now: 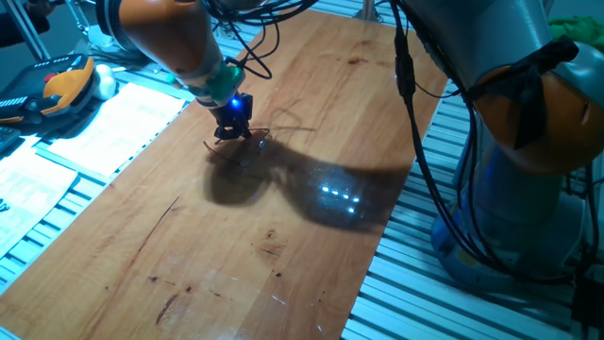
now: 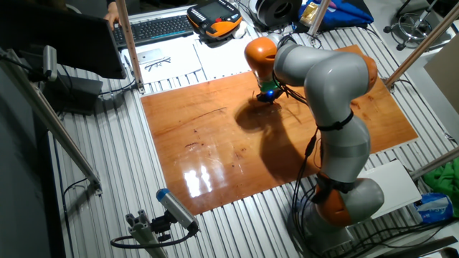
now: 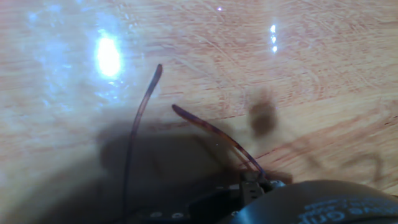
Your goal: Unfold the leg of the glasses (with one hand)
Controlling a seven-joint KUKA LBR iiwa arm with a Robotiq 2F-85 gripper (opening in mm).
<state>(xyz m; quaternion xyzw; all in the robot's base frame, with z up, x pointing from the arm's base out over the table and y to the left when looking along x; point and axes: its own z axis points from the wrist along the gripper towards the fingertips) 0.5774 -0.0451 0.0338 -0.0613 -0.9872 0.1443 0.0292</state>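
A keyboard point(image 2: 154, 29) and papers point(image 1: 109, 132) (white sheets) flank the wooden tabletop point(image 2: 215, 143).

You can't tell jaw opening: the gripper point(image 1: 233, 129) fingertips are too small in both fixed views. Hand view cuts the glasses point(image 3: 186, 143) off at the bottom edge; their rims sit hidden under the jaws. The high fixed view hides most of them.

Low side view near table point(image 1: 283, 189), high overview opposite, hand view close above wood
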